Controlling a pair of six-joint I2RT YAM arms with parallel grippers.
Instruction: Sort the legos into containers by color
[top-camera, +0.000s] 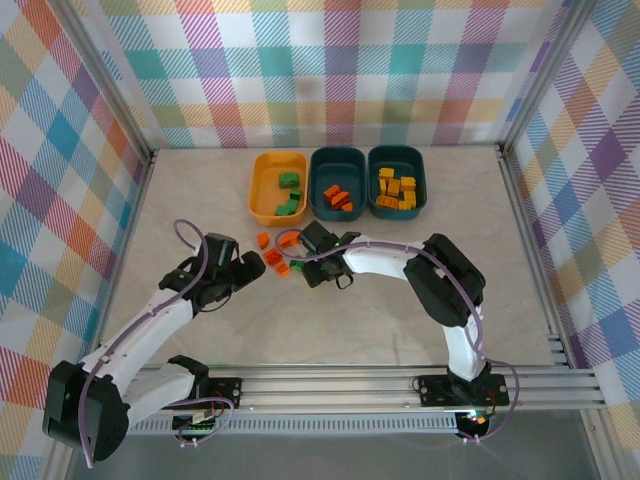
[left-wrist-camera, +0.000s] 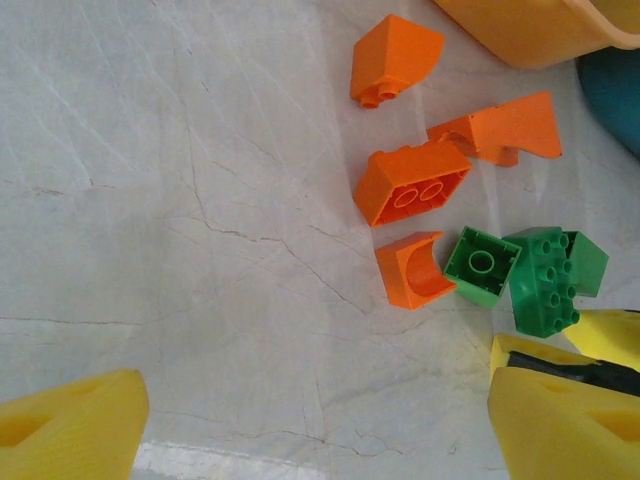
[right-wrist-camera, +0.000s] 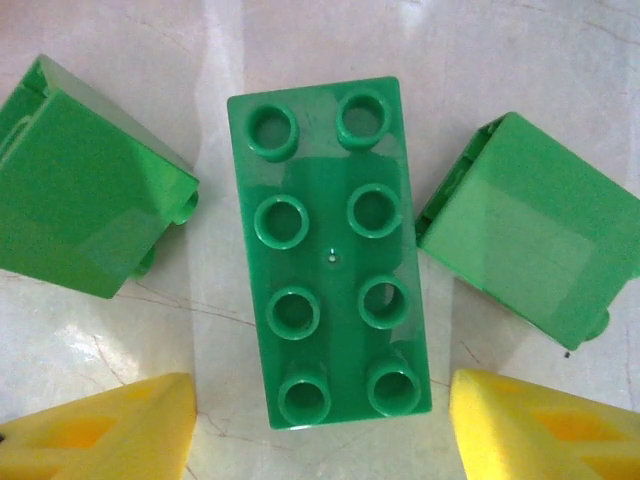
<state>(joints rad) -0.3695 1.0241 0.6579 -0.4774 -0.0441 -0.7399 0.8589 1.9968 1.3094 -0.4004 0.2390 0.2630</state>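
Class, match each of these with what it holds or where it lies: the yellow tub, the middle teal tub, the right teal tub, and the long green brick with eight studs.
Column 1
1. yellow tub
2. middle teal tub
3. right teal tub
4. long green brick

Column 2
A. holds yellow bricks
B. lies on the table, outside every tub
C. holds green bricks
D. holds orange bricks

Pairs: 1-C, 2-D, 3-A, 4-B

- Far side of the table (top-camera: 200, 200), three in a row: left tub (top-camera: 265, 185), middle tub (top-camera: 335, 165), right tub (top-camera: 400, 160), each holding bricks (top-camera: 338, 197).
- Loose bricks (top-camera: 272, 257) lie just before the left and middle tubs.
- Among them, the long brick (right-wrist-camera: 330, 250) lies flat between a left-hand brick (right-wrist-camera: 85, 190) and a right-hand brick (right-wrist-camera: 535, 230).
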